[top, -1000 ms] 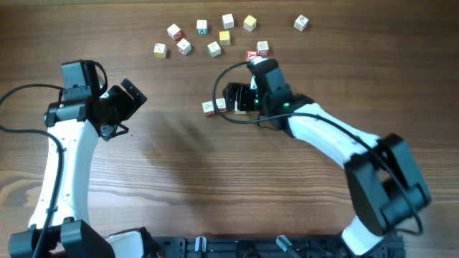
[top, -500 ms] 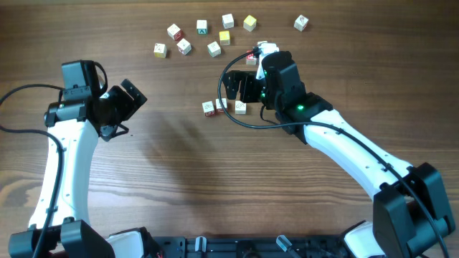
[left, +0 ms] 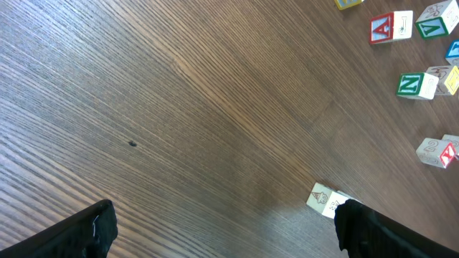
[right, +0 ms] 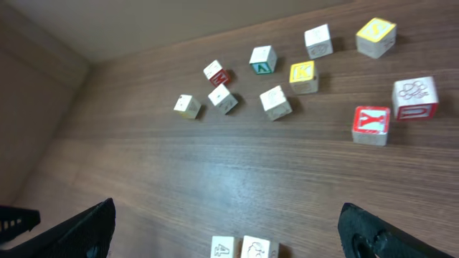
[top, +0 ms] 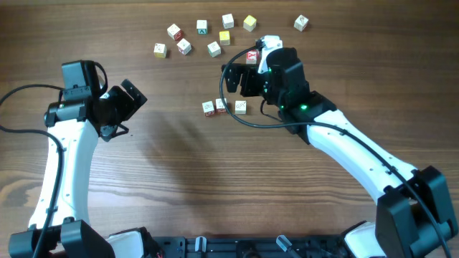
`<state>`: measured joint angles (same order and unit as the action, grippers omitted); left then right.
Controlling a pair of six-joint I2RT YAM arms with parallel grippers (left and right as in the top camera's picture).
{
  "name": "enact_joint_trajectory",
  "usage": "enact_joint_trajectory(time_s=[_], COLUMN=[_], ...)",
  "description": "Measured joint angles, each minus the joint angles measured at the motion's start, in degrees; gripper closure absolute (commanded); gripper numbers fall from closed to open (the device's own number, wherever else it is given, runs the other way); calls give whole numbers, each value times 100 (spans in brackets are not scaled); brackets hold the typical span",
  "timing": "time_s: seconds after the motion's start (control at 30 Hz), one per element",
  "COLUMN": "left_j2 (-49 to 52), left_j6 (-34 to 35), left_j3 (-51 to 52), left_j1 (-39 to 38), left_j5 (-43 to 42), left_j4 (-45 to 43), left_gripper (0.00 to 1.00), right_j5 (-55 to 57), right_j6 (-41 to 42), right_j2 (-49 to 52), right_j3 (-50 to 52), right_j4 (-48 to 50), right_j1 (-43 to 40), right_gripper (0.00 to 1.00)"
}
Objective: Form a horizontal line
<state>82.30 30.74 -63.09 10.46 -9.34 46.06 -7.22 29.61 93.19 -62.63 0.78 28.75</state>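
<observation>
The horizontal line [top: 223, 107] is a short row of three small white cubes with red or green marks at the table's middle. Its cubes sit close together, with a small gap before the right one. My right gripper [top: 237, 79] hovers just behind the row, open and empty. In the right wrist view, two row cubes [right: 242, 248] show at the bottom edge between the wide-open fingers of the right gripper [right: 229, 231]. My left gripper [top: 126, 107] is open and empty, well left of the row. In the left wrist view, the left gripper [left: 222, 231] has the row's end cube [left: 325, 200] beside its right finger.
Several loose cubes lie along the far side: white ones [top: 174, 31], yellow ones [top: 249, 23] [top: 224, 37], a red-faced one [top: 252, 56] next to the right wrist, and one far right [top: 301, 23]. The right wrist view shows them too, including the red-faced one [right: 371, 125].
My right gripper rose from the right end of the row and drew back toward the far side. The left arm has not moved.
</observation>
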Motion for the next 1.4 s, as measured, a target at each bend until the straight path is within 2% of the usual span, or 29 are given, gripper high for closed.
enact_joint_trajectory(time_s=[0.23,0.5,0.7,1.13,1.4], left_j2=[0,0,0,0,2], left_j6=[0,0,0,0,2], left_j3=[0,0,0,0,0], left_j1=[0,0,0,0,0], left_j5=[0,0,0,0,0], left_j4=[0,-2,-2,0,-2], left_gripper=[0,0,0,0,0], right_j5=[0,-286,-474,-586,-586], right_j6=[17,125,232,48,-15], right_j2=[0,0,98,1473,2015], right_j3=[-144,-341,-772,-2013,-2406], right_j4=[11,551,562,-439,-557], right_j1=[-282,-608,-850,-946,-946], right_gripper=[0,0,0,0,0])
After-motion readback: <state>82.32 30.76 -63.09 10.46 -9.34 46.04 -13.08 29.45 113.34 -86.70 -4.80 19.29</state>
